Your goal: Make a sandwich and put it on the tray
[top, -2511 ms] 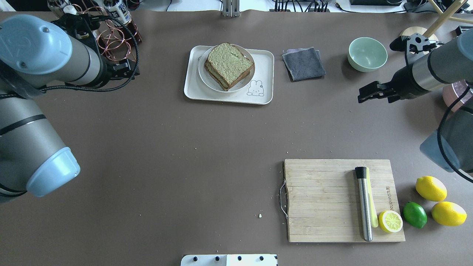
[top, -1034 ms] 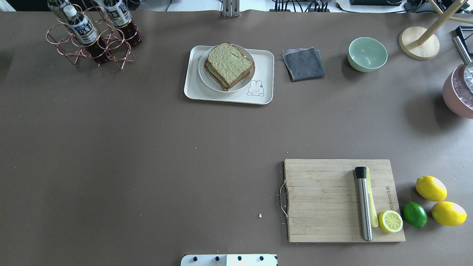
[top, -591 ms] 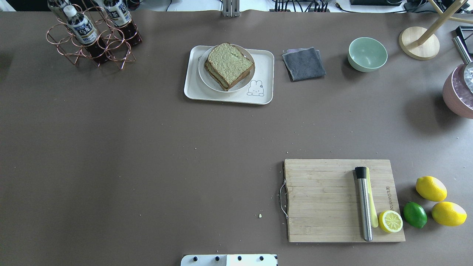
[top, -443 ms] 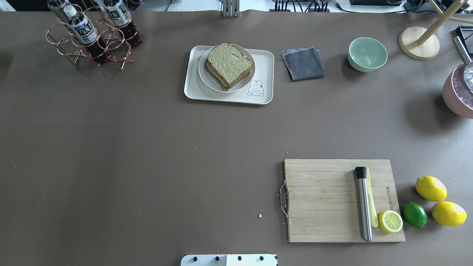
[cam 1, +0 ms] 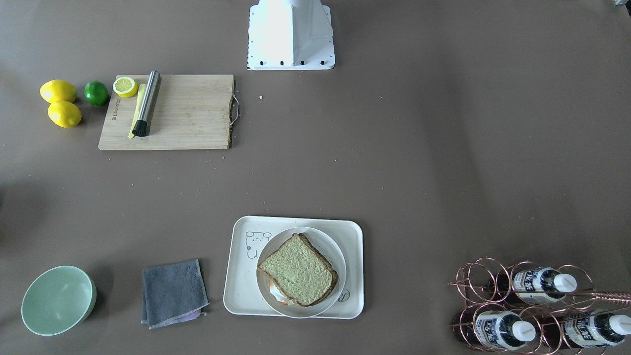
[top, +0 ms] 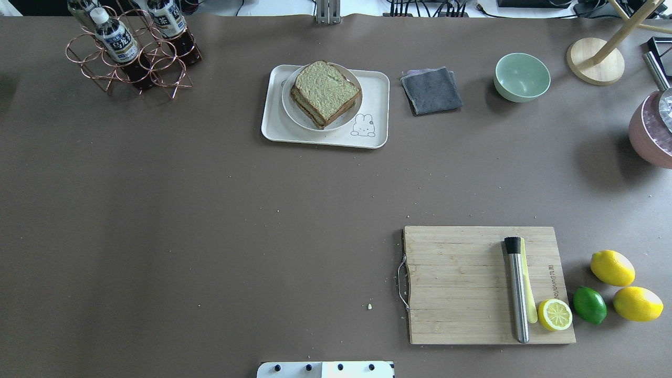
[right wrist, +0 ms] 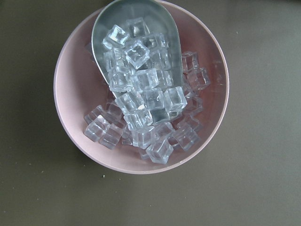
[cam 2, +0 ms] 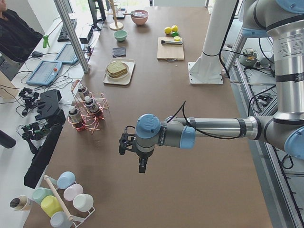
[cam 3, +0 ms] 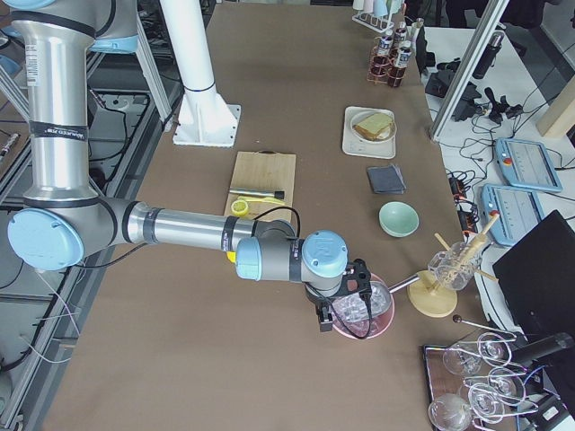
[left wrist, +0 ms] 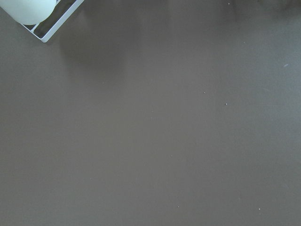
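Cream tray (top: 273,134) carries a line-drawn rabbit (top: 363,126) at 5 o'clock; white plate (top: 296,116); brown-crusted greenish sandwich (top: 325,89); mint bowl (top: 504,89); grey cloth (top: 431,90); yellow lemons (top: 612,268).

Flanking tray (top: 315,138): bottle rack (top: 131,63), cloth (top: 431,90)

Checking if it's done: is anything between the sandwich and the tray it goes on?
Only its own white plate: the sandwich lies on the plate, which already rests on the tray. Nothing else visible intervenes.

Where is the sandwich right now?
In the overhead view the sandwich sits on a plate on the tray, at the table's far side, left of the grey cloth.
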You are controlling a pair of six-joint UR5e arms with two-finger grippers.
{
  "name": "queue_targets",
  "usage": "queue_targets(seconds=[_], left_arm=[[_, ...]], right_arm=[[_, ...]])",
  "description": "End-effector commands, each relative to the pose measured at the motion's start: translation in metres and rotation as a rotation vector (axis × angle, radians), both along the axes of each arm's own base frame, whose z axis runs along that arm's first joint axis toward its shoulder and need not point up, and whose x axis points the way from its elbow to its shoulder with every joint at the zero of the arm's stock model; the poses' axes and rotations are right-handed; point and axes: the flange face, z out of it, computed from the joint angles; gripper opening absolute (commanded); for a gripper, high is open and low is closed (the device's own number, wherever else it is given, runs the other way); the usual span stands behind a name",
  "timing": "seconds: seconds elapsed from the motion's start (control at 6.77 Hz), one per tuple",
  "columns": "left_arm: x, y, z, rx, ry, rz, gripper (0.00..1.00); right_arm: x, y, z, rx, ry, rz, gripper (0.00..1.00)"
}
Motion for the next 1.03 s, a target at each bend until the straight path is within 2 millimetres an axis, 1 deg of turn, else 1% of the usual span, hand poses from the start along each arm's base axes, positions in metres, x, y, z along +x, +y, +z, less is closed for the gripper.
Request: queue_targets(seconds=[0.0, 0.15, 0.3, 0.89], left_arm=[[0.0, 0.004, 0.005, -0.009, 0.0, 0.0, 0.97], [0.0, 0.004, 0.005, -0.011, 0.0, -0.001, 0.97], [0.0, 0.009, 0.008, -0.019, 0.001, -0.001, 0.97], [0.0, 0.008, 0.002, 0.008, 0.0, -0.006, 0.97]], right_arm=[[-0.002, -0.009, -0.015, 0.004, -0.004, 0.019, 1.0], [-0.002, -0.012, -0.018, 0.0, -0.005, 0.028, 1.0], [-0.006, -0.019, -0.025, -0.005, -0.01, 0.036, 1.0], [-0.01, -0.018, -0.022, -0.01, -0.007, 0.029, 1.0]])
